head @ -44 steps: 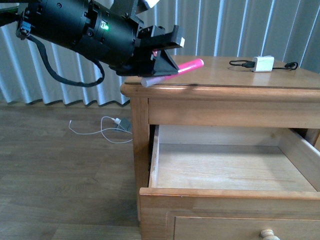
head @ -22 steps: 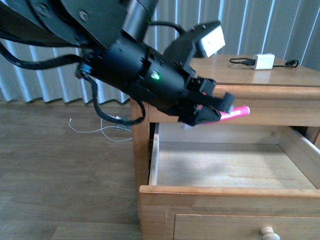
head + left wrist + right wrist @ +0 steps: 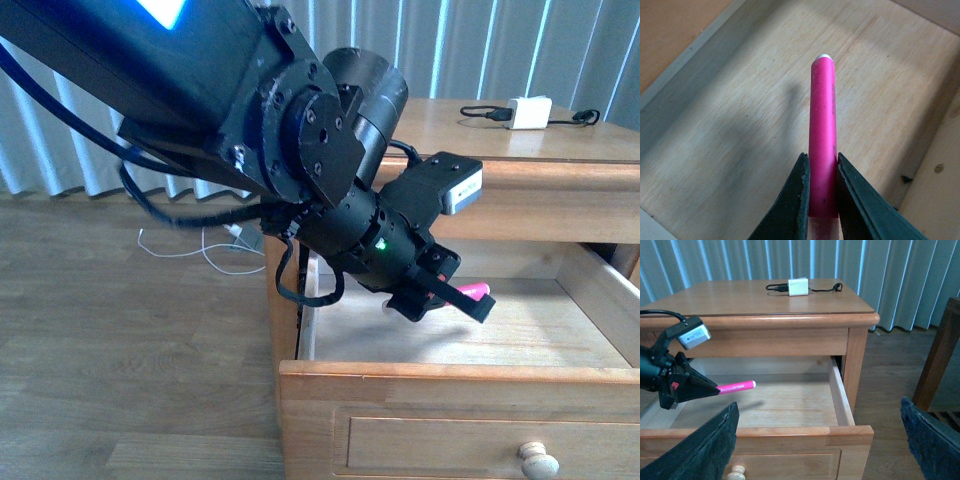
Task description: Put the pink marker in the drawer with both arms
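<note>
Nearest the robot is the front of the drawer (image 3: 450,385), pulled well out of the cabinet, with a round pale knob (image 3: 538,462) low on its recessed panel. The right claw (image 3: 817,405) hangs in front of that panel, outside the drawer, with its two black fingers (image 3: 710,445) spread wide apart and nothing between them. Past the front board the pale plank floor of the drawer lies bare. The left arm (image 3: 250,110) reaches down over the drawer's left side, and the left claw (image 3: 455,295) sits inside the opening, below the cabinet top. Its jaws are clamped on the pink marker (image 3: 822,125) near the paler end, so the bright pink barrel sticks out beyond the fingertips toward the drawer's right wall. The marker is held clear of the planks, with its shadow on the boards beneath it. Farther back, on the cabinet top (image 3: 560,145), a white charger block (image 3: 530,111) lies with its black cable (image 3: 482,112). Behind the cabinet hangs a pale pleated curtain (image 3: 480,45).
</note>
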Tool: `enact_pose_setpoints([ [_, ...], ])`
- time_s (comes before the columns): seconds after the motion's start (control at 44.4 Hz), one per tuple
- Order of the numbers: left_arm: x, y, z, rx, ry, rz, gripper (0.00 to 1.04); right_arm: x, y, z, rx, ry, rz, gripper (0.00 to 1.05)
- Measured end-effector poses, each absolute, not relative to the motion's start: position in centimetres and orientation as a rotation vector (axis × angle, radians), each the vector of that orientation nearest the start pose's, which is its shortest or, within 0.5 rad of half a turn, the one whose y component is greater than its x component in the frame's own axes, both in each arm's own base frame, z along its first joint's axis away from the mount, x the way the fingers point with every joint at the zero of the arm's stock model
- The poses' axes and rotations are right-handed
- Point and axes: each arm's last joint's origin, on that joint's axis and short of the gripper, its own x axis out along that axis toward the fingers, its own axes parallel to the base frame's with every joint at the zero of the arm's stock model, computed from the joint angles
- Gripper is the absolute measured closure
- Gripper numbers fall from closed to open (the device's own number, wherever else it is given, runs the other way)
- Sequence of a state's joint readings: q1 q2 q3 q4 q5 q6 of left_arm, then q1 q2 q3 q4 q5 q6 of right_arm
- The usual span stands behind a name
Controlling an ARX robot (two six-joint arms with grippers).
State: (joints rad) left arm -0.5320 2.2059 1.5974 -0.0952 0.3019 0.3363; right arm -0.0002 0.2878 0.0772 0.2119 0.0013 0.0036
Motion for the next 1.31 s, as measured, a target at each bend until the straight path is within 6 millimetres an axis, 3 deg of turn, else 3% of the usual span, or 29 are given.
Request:
enact_pose_setpoints([
  [0.203, 42.1, -26.0, 14.2, 0.408, 0.603, -0.879, 0.92, 11.6, 0.0, 18.6, 0.004, -0.001, -0.002, 0.09],
  [0.405, 42.5, -26.1, 13.4, 0.413, 0.606, -0.861, 0.56, 11.6, 0.0, 18.6, 0.004, -0.001, -0.002, 0.09],
  [0.675, 42.9, -25.0, 14.9, 0.365, 0.535, -0.838, 0.17, 11.6, 0.0, 18.6, 0.004, -0.001, -0.002, 0.09],
  [0.765, 42.8, -24.0, 16.2, 0.352, 0.505, -0.819, 0.05, 11.6, 0.0, 18.6, 0.004, -0.001, -0.002, 0.09],
  [0.945, 42.1, -21.2, 19.8, 0.272, 0.435, -0.794, 0.06, 11.6, 0.0, 18.6, 0.004, -0.001, -0.002, 0.09],
  [1.238, 36.1, -14.4, 29.3, 0.144, 0.225, -0.765, 0.06, 11.6, 0.0, 18.6, 0.004, -0.001, -0.001, 0.09],
  [1.306, 35.1, -12.9, 30.5, 0.128, 0.190, -0.721, 0.06, 11.6, 0.0, 18.6, 0.004, -0.001, -0.002, 0.09],
])
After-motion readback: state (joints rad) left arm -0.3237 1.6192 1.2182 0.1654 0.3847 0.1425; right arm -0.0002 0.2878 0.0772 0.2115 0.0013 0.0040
